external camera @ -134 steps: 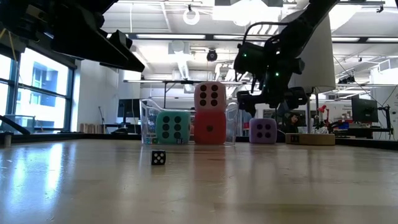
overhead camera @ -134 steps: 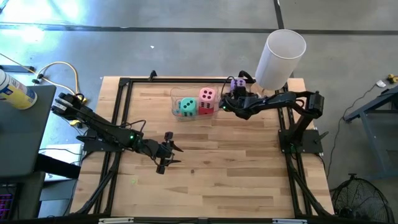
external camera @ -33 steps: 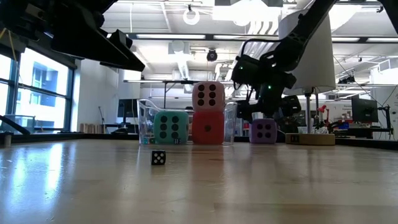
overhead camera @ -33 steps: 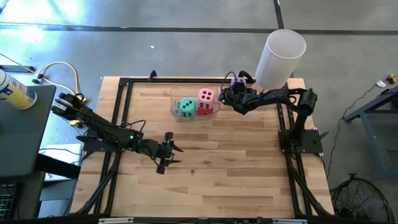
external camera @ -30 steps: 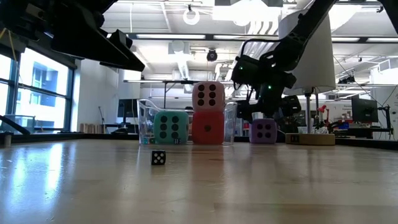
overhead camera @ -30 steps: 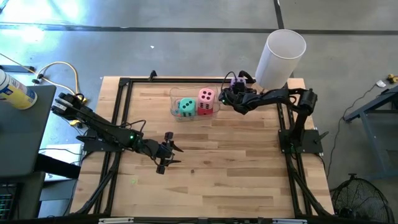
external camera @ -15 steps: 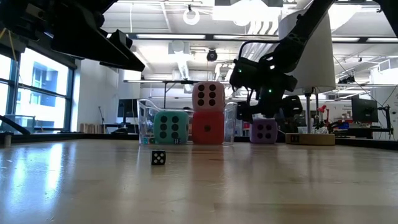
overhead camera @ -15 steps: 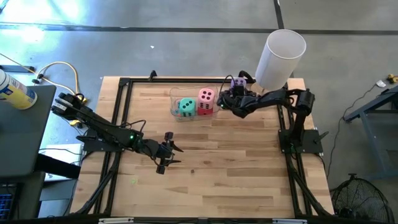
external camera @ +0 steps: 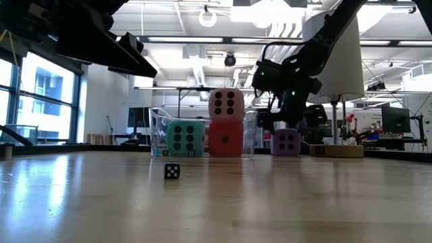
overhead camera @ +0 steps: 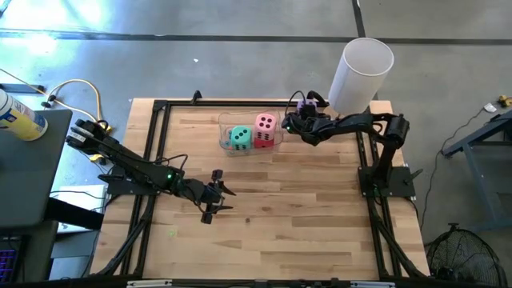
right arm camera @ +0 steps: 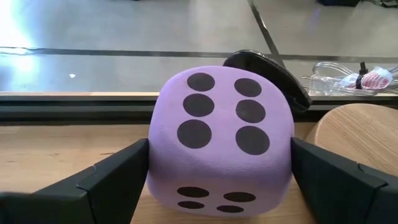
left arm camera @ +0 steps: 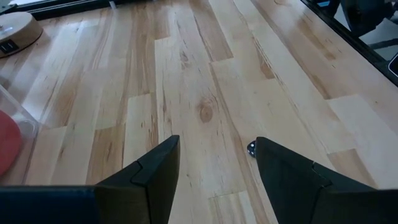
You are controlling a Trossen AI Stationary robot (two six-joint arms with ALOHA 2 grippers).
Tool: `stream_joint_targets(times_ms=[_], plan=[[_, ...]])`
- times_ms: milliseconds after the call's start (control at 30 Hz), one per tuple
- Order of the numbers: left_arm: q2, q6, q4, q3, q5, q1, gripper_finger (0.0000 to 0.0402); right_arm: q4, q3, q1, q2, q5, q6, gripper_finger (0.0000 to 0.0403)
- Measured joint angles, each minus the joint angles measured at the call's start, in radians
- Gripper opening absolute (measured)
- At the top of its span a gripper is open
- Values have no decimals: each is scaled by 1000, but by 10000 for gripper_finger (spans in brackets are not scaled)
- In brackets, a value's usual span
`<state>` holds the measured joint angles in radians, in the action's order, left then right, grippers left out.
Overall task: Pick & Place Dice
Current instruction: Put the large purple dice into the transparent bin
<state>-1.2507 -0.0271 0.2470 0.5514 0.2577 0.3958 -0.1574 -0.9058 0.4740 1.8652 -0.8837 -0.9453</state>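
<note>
1. Right hand (overhead camera: 295, 120), fingers (right arm camera: 112, 180) spread wide to either side of the purple die (right arm camera: 221, 134), is at the far side of the table (overhead camera: 320, 208); the fingers flank the die with small gaps, so nothing is clamped.
2. Purple die sits on the table at the far edge, just beside the clear container (overhead camera: 226, 122), with six pips facing the right wrist camera and four pips facing the low camera (external camera: 285, 142).
3. Pink die (overhead camera: 266, 124) is stacked on top of the red die (external camera: 225, 139) inside the clear container; the pink one shows six pips in the low view.
4. Teal-green die (overhead camera: 239, 137) rests inside the same container, just beside the red and pink stack, on the side away from the purple die.
5. Tall white cylinder (overhead camera: 362, 74) stands upright at the far right corner of the table, near the purple die.
6. Small black die (external camera: 172, 171) with white pips lies alone on the bare wood, nearer the low camera, well apart from the container.
7. Left hand (overhead camera: 214, 194) hangs over the middle left of the table, fingers (left arm camera: 149, 180) parted and holding nothing.
8. Round tan disc (left arm camera: 15, 31) lies on the wood in the left wrist view.
</note>
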Motion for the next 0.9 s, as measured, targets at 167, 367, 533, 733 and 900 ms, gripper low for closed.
stream_joint_targets(times_ms=[167, 367, 533, 733, 900], plan=[[0, 0, 0, 0, 0, 0, 202, 0, 1, 2, 0, 1, 6, 366], [0, -17, 0, 0, 0, 0, 202, 12, -1, 17, 24, 12, 13, 366], [0, -24, 0, 0, -24, 0, 202, 13, -1, 11, 25, 19, 13, 366], [0, -31, 4, 0, -25, 0, 202, 5, -2, 26, 25, 42, 9, 366], [0, -34, 17, 0, -26, 0, 202, 5, -3, 29, 25, 59, 20, 366]])
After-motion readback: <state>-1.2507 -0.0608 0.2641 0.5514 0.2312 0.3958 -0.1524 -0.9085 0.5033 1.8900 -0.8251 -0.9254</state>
